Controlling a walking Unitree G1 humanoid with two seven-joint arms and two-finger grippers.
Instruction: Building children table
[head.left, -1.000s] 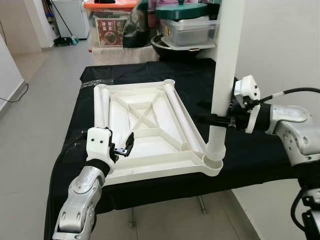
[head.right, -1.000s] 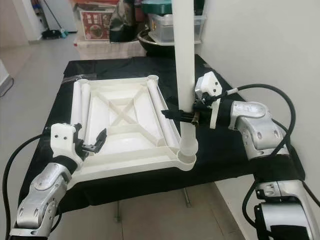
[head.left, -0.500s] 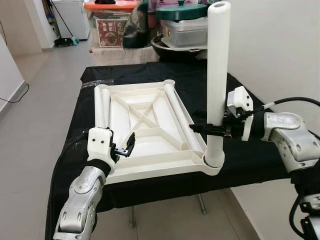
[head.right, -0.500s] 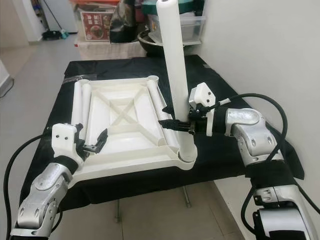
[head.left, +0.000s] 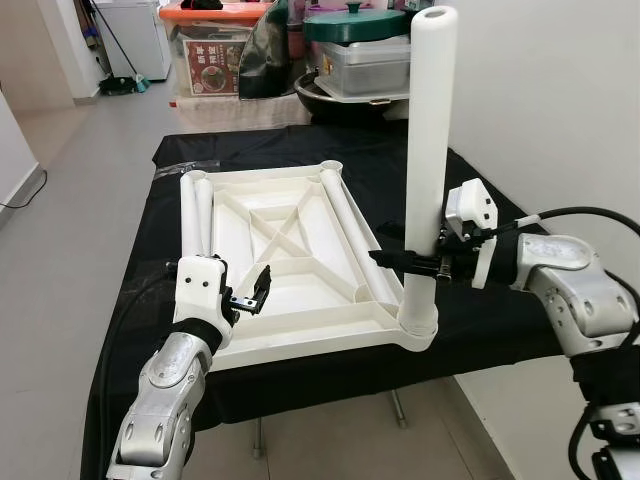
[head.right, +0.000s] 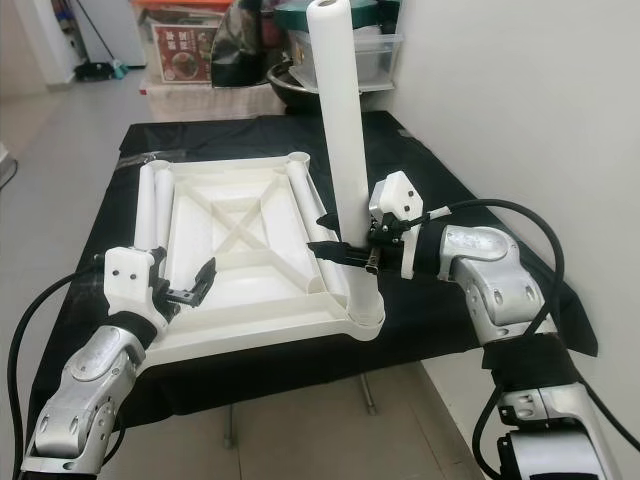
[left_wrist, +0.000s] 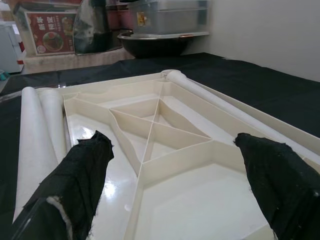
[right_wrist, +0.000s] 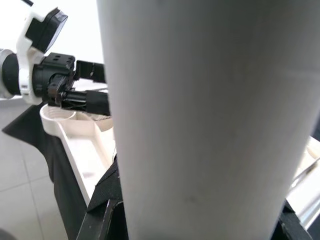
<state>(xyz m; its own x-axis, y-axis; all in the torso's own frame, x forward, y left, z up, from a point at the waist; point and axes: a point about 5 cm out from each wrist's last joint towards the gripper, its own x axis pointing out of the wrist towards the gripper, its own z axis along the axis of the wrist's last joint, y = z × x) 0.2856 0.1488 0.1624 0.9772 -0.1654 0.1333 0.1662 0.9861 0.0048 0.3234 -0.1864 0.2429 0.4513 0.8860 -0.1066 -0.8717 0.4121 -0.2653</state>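
Leg going into near-right corner socket, upside-down tabletop (head.left: 290, 250) on black-clothed table (head.left: 480, 200).
Right gripper (head.left: 408, 262) clamped on upright leg (head.left: 428, 150), foot in socket (head.left: 416, 328); slight tilt could jam or pop it out. Left gripper (head.left: 252, 295) spread open over near-left edge, tabletop unbraced, may slide.

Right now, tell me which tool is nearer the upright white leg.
Right. The right tool is clamped around the leg just above its corner socket. The left tool hovers open over the tabletop's opposite near side, well apart from it.
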